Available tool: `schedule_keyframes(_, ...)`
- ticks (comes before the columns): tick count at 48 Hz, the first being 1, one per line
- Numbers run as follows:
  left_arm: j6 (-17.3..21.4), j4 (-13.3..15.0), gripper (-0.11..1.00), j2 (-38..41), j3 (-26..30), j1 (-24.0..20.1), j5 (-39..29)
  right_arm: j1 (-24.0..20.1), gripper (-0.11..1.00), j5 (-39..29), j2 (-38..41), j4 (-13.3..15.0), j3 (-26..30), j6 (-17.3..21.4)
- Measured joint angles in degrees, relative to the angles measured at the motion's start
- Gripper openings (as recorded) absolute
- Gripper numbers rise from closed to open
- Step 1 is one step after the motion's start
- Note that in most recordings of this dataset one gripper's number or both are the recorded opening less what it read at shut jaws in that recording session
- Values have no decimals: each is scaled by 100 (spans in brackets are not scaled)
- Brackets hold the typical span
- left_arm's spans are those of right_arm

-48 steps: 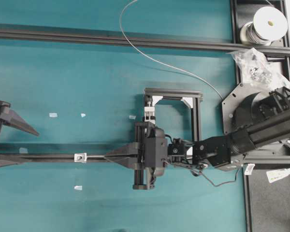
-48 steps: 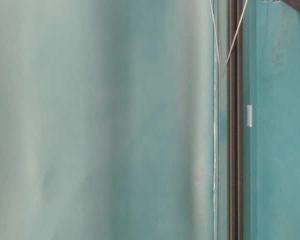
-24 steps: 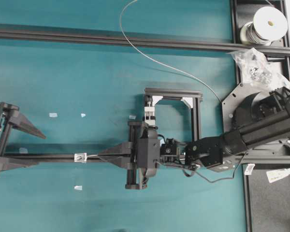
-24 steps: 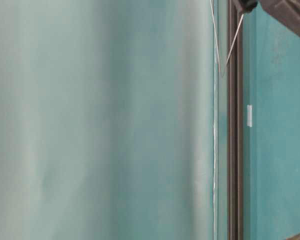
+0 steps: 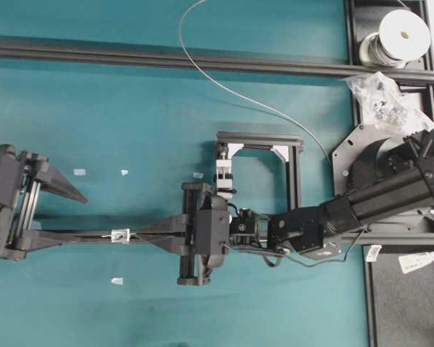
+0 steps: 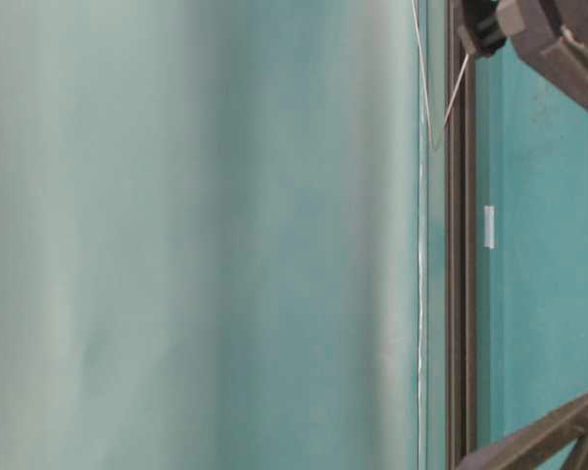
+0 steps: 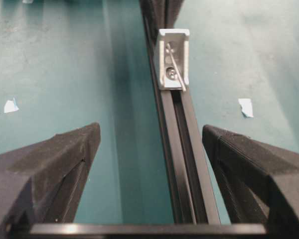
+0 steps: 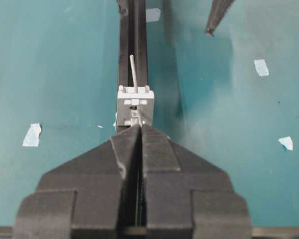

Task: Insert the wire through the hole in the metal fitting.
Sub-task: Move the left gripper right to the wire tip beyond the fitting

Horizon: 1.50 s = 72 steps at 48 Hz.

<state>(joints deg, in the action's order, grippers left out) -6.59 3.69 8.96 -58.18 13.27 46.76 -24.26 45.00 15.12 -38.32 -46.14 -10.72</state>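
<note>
Matte black arms — wedge-shaped jaws

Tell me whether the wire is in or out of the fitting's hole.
In. In the right wrist view the wire sticks out past the far side of the metal fitting, while the shut right gripper pinches it on the near side.

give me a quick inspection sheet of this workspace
surface: teal mat, black rail lying across it.
job's things: fitting sits on the rail; wire pokes out past its far side, so it is through the hole.
clutter: white tape scraps, bag of parts.
grippers: right gripper shut on the wire just behind the fitting; left gripper open, straddling the rail.
cables: black lead under the right arm.
surroundings: wire spool, black frame.
</note>
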Motion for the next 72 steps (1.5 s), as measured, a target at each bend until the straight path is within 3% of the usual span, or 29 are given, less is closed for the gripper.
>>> schedule_keyframes(27,-18,0,76,343,527,-79,-237,18,-1,0,26,0,53,-9)
schedule_keyframes(47,-26,0,76,378,606,-105,-255,18,-1,0,26,0,44,-9)
schedule_keyframes(72,-466,9,76,396,721,-105,-668,18,-1,0,26,0,44,-9)
